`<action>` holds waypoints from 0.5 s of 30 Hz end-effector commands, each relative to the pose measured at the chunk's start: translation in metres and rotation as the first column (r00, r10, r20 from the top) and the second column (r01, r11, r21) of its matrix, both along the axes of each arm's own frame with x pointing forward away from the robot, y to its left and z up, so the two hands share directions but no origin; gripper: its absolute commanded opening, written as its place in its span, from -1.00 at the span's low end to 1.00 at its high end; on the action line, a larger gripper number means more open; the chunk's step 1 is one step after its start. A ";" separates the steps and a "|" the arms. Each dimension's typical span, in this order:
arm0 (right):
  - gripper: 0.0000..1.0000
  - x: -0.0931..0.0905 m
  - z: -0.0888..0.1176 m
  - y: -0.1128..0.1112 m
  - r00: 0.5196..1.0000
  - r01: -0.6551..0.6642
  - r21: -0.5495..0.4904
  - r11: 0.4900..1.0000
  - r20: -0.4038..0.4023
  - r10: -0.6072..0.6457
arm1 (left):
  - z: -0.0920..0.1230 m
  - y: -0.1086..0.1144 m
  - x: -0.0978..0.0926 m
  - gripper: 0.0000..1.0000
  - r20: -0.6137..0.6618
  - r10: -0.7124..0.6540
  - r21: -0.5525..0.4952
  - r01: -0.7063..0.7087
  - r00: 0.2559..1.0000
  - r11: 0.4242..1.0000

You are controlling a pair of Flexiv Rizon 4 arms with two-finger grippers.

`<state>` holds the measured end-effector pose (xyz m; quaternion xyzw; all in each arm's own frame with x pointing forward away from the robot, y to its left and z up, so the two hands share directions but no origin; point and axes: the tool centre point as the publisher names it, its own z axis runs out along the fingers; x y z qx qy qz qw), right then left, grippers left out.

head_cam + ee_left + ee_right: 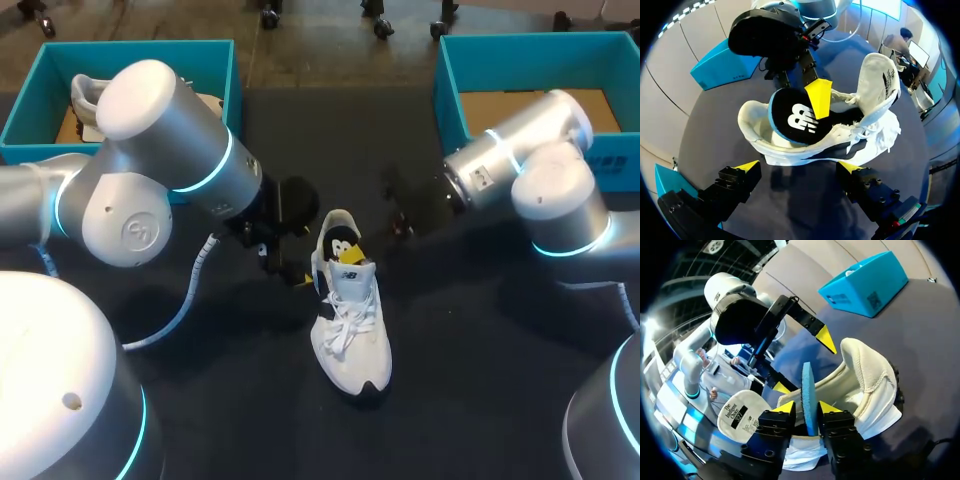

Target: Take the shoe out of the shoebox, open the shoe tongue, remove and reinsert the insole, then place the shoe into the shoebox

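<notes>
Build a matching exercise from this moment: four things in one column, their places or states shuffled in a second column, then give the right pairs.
Things
1. insole
2. white shoe
3. left gripper
4. shoebox on the left side

Places or states
A. holds a second shoe
B. open, with the shoe just ahead of it
C. resting on the black table, out of both boxes
D. clamped by the fingers of the right gripper, partly lifted from the shoe

Pairs: 1-D, 2-C, 3-B, 4-A
</notes>
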<state>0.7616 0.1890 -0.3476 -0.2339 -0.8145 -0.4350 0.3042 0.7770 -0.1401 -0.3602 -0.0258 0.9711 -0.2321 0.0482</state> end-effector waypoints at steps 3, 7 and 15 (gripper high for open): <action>-0.28 0.002 0.011 0.000 1.000 -0.007 -0.028 1.000 0.006 0.008 | 0.000 -0.001 0.000 1.00 0.001 0.001 0.003 -0.001 1.000 1.000; -0.25 0.004 0.017 0.000 1.000 -0.007 -0.033 0.999 0.017 0.008 | 0.000 -0.001 0.000 1.00 0.001 0.001 0.003 -0.001 1.000 1.000; -0.26 0.015 0.019 0.002 0.999 -0.017 -0.031 0.999 0.037 0.018 | 0.000 -0.001 0.000 1.00 0.001 0.001 0.003 -0.001 1.000 1.000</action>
